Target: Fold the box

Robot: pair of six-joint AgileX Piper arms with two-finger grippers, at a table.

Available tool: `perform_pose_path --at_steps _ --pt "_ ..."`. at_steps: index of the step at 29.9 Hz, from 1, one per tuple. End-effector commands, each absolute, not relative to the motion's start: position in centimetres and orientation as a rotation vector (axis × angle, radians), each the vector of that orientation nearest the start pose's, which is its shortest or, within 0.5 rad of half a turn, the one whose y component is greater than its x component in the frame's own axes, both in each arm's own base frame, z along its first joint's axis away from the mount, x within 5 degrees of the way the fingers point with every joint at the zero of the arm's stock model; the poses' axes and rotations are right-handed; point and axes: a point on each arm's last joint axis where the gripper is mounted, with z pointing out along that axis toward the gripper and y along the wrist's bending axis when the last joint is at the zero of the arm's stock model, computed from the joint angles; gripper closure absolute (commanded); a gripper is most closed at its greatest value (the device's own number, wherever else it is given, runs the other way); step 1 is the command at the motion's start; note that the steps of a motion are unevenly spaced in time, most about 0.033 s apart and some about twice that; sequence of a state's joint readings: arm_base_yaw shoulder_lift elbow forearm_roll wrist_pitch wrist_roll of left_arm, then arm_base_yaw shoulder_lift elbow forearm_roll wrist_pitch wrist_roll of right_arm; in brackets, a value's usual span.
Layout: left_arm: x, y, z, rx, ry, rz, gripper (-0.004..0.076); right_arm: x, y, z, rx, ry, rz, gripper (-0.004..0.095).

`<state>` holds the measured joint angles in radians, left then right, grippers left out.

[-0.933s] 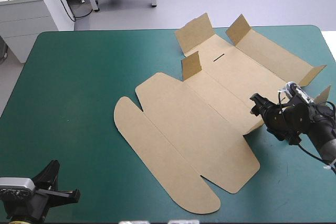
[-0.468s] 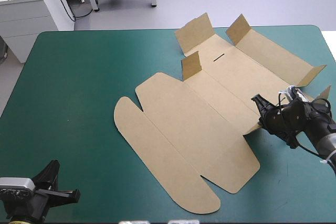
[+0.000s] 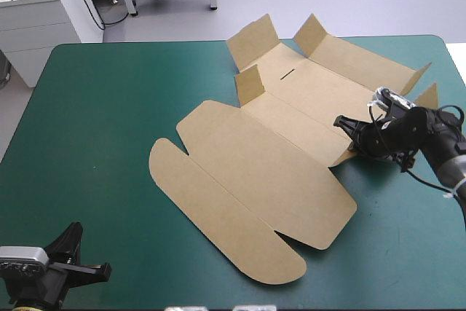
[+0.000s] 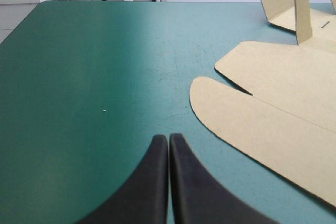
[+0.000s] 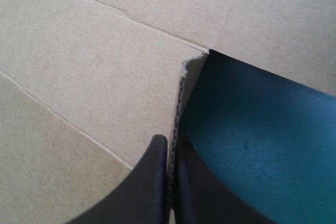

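The brown box [image 3: 262, 172] is a cut sheet lying mostly flat across the middle and right of the teal-green table, its rounded lid flaps toward the near side. My right gripper [image 3: 344, 125] is at the sheet's right side, shut on the box: in the right wrist view the black fingers [image 5: 157, 177] pinch the upturned edge of a side flap [image 5: 181, 98], with board [image 5: 94, 77] on one side and cover on the other. Near the table's front left corner, my left gripper [image 3: 102, 271] is shut on nothing, its tips [image 4: 169, 139] over bare cover short of the box's rounded flap [image 4: 252, 119].
Small flaps stand up at the sheet's far end [image 3: 251, 38] [image 3: 313, 32] [image 3: 250, 83], and two more rise by the right arm [image 3: 426, 96]. Bare teal-green cover [image 3: 95, 129] spans the table's left half. The right arm is near the table's right edge.
My right gripper went from open to shut on the side flap's edge. It then moved left and toward the far edge, and the whole sheet slid that way with it. The left gripper stayed still.
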<state>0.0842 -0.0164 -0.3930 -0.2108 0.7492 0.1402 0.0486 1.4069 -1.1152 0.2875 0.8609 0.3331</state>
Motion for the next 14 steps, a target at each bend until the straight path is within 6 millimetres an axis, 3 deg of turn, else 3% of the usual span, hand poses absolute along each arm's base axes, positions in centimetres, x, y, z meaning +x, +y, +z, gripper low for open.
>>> perform_pose_path --at_steps 1,7,14 --pt "1.2 -1.2 28.9 0.003 1.697 -0.093 0.0732 29.6 3.9 33.0 0.235 2.637 0.459 0.0907" --pt "1.2 -1.2 28.9 0.003 1.697 -0.093 0.0732 32.2 4.3 33.4 -0.111 2.745 0.413 0.0907" --pt "1.2 -1.2 28.9 0.003 1.697 -0.093 0.0732 35.0 5.9 32.5 -0.503 2.714 0.349 0.0907"
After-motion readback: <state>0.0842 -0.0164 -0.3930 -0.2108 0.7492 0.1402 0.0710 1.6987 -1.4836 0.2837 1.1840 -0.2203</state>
